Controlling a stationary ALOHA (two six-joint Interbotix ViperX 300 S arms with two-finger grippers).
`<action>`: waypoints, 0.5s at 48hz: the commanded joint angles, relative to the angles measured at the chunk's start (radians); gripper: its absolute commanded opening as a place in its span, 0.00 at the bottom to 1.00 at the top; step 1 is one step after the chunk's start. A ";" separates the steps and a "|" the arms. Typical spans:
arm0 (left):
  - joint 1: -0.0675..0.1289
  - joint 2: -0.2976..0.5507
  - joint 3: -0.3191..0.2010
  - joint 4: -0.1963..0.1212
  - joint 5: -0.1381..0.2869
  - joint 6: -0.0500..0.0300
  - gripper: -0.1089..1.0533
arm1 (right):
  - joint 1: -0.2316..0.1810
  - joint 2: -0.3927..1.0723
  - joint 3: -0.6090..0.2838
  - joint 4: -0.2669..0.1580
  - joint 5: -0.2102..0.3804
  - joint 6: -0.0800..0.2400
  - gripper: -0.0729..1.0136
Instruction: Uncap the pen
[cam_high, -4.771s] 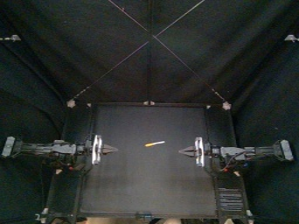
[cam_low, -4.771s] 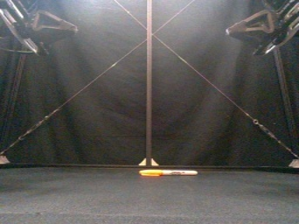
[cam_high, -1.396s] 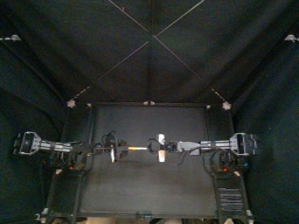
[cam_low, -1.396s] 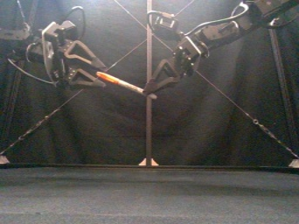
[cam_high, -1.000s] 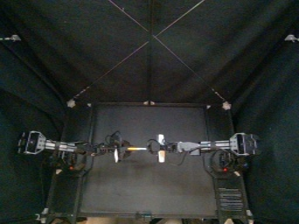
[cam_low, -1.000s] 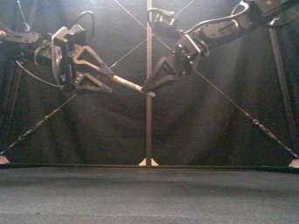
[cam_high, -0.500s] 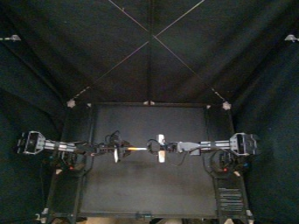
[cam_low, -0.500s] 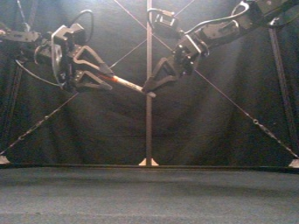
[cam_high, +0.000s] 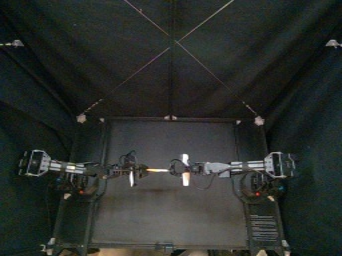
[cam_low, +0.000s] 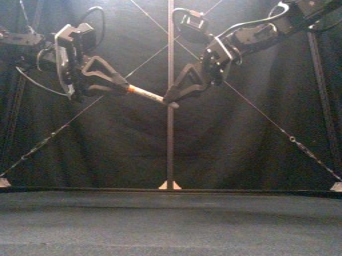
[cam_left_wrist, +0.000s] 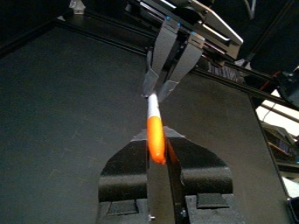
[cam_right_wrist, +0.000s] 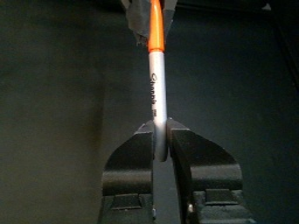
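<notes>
The left gripper (cam_left_wrist: 156, 157) is closed narrowly on the orange cap (cam_left_wrist: 155, 140) of the pen (cam_low: 144, 94). The right gripper (cam_right_wrist: 162, 131) is closed on the white barrel (cam_right_wrist: 158, 87). The pen is held in the air above the middle of the table (cam_high: 174, 215), cap seated on the barrel. Seen from above, the cap end points to 9 o'clock and the barrel to 3 o'clock; the cap end sits slightly higher.

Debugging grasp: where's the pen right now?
Front view: pen held in air above the table, left of centre, between left gripper and right gripper.
</notes>
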 joint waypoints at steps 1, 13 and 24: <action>0.003 -0.046 0.012 0.006 -0.008 0.0000 0.41 | -0.002 -0.074 0.015 0.002 0.002 0.002 0.46; 0.000 -0.156 0.061 0.003 0.006 -0.0015 0.41 | -0.002 -0.147 0.077 0.000 -0.009 0.003 0.46; -0.006 -0.202 0.083 0.003 0.063 -0.0015 0.41 | -0.003 -0.212 0.130 0.002 -0.035 0.005 0.46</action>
